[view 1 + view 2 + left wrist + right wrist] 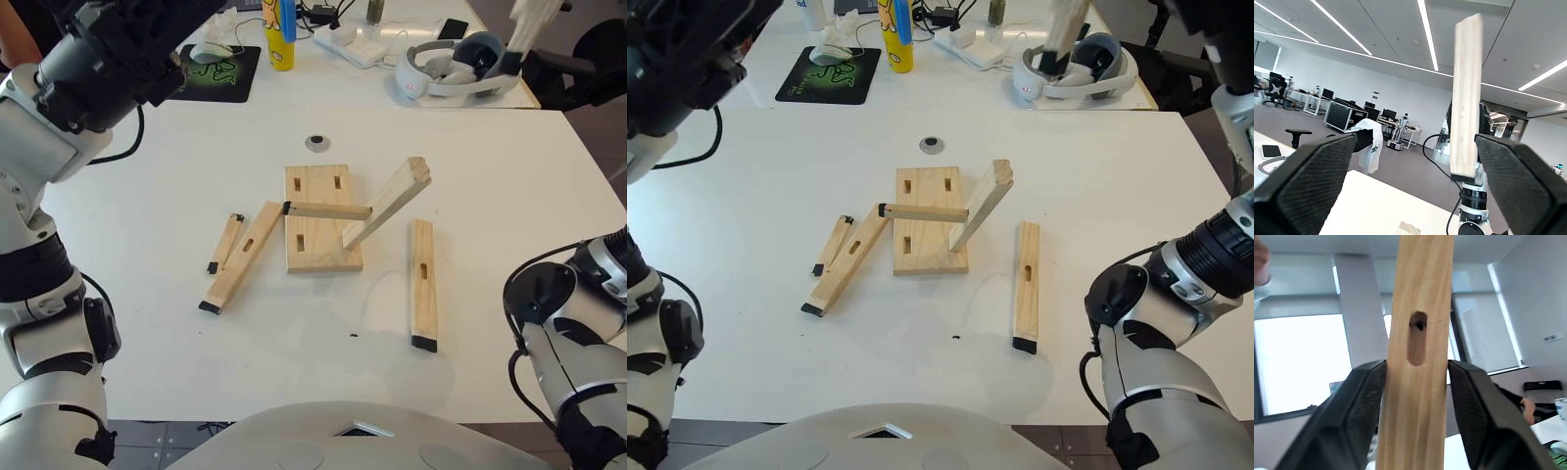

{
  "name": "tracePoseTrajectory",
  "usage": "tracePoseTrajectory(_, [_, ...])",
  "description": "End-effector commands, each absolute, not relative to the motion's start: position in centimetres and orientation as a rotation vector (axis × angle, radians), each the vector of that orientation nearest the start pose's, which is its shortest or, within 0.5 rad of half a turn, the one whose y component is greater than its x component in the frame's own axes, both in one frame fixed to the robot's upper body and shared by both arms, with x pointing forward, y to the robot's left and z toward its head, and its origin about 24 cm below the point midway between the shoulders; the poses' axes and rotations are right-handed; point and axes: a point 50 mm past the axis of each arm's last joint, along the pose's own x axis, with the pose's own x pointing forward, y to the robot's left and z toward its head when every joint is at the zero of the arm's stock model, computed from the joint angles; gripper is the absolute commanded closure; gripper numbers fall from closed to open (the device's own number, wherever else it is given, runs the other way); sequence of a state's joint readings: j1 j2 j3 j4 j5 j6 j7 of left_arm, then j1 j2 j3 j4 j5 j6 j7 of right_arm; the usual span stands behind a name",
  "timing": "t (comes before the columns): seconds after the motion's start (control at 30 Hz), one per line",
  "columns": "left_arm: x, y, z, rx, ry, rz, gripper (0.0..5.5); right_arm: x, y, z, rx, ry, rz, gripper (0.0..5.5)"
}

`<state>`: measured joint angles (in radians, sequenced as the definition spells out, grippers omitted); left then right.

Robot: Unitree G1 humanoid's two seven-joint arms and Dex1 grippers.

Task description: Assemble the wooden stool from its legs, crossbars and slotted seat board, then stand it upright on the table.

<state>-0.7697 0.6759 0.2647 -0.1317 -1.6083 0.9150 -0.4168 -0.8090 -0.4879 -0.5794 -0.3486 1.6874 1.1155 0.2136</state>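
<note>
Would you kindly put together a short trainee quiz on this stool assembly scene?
1. True or false: the right gripper is shut on a slotted leg.
2. The lone flat leg lies on which side of the seat board? A the robot's left; B the robot's right; C the far side.
3. How many empty slots show in the seat board?
Key: 1 true; 2 B; 3 three.
</note>
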Motion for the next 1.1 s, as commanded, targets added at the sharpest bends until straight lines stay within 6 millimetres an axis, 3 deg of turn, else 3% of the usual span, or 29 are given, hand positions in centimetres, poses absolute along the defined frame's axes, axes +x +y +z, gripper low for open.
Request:
tracePoseTrajectory(0.03, [26.6, 16.0, 31.8, -0.534, -0.134, -1.426, 1.07, 22.2, -15.0, 29.3, 0.509, -0.191, 1.320, 3.42])
tracePoseTrajectory(0.1, [26.5, 15.3, 32.7, -0.510, -0.103, -1.513, 1.07, 22.0, -14.0, 28.0, 0.501, -0.127, 1.356, 3.42])
tracePoseTrajectory(0.27, [26.5, 14.4, 33.5, -0.452, -0.039, -1.601, 1.07, 21.6, -13.2, 26.8, 0.487, -0.059, 1.422, 3.42])
tracePoseTrajectory(0.77, [26.7, 14.1, 32.9, -0.394, 0.063, -1.652, 1.07, 21.5, -13.5, 26.6, 0.408, -0.003, 1.495, 3.42])
tracePoseTrajectory(1.1, [26.8, 14.2, 32.7, -0.315, 0.116, -1.678, 2.60, 22.1, -14.5, 26.6, 0.356, 0.044, 1.529, 3.42])
